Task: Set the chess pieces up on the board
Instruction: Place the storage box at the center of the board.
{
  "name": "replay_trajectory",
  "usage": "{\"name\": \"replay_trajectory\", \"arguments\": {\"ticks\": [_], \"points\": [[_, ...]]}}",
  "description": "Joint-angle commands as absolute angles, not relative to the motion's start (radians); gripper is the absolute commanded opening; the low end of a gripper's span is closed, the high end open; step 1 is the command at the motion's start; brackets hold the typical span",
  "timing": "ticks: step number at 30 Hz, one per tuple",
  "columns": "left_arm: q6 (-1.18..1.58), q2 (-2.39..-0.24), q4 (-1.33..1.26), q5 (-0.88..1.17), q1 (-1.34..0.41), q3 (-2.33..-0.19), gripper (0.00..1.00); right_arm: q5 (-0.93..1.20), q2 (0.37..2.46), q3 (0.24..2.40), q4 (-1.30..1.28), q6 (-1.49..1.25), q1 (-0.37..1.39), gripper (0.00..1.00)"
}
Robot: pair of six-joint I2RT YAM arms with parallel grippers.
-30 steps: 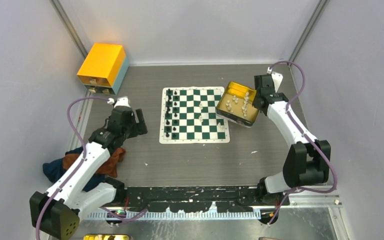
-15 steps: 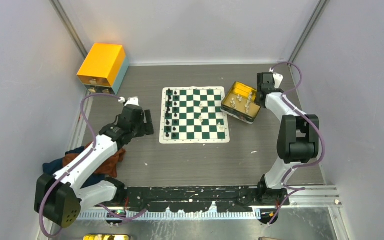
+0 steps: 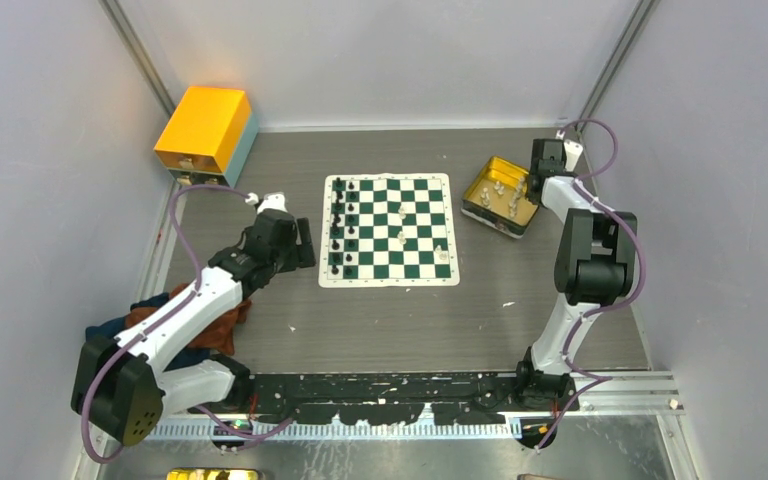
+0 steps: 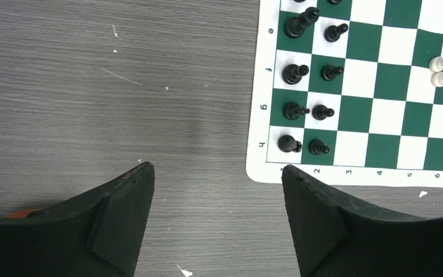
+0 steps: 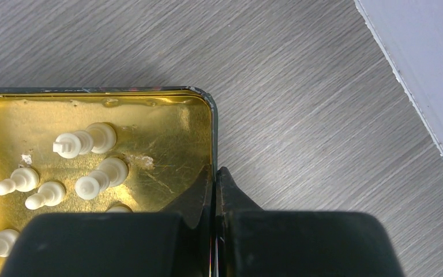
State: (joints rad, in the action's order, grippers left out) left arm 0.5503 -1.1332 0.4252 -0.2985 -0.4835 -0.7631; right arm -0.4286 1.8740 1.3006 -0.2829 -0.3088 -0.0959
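The green and white board [image 3: 390, 281] lies at mid-table. Black chess pieces [image 3: 338, 225] stand in two columns along its left side, also in the left wrist view [image 4: 308, 75]. A few white pieces [image 3: 401, 212] stand on the board [image 4: 387, 114]. Several more white pieces [image 5: 86, 138] lie in a gold tray [image 3: 490, 222] right of the board. My right gripper [image 3: 535, 186] is shut on the tray's rim [image 5: 214, 170], one finger inside the tray [image 5: 161, 133], one outside. My left gripper [image 3: 305, 243] is open and empty, low over the table beside the board's left edge [image 4: 217, 168].
An orange-yellow box [image 3: 205, 130] stands at the back left corner. A heap of orange and blue cloth [image 3: 210, 322] lies by the left arm. Grey walls close in on both sides; the right wall edge [image 5: 415, 104] is close to the tray.
My right gripper has drawn the tray rightward off the board's edge toward the back right. My left gripper has moved right, closer to the board's left edge.
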Motion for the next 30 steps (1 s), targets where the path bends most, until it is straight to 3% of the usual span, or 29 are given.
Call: {"name": "replay_trajectory", "arguments": {"ticks": [1,15,17,25,30], "points": [[0.565,-1.132,0.356,-0.332,-0.489,-0.761,0.82,-0.444,1.879,1.346,-0.198,-0.29,-0.103,0.0],[0.59,-1.172,0.299,-0.31,-0.497,-0.742,0.82,-0.435,1.949,1.377,-0.195,-0.282,-0.13,0.01],[0.596,-1.19,0.285,-0.31,-0.498,-0.742,0.82,-0.442,1.959,1.38,-0.199,-0.285,-0.13,0.07],[0.622,-1.333,0.308,-0.282,-0.504,-0.823,0.87,-0.492,1.962,1.346,-0.204,-0.3,-0.133,0.49],[0.649,-1.376,0.402,-0.298,-0.51,-0.924,0.87,-0.488,1.923,1.343,-0.235,-0.327,-0.134,0.56]]}}
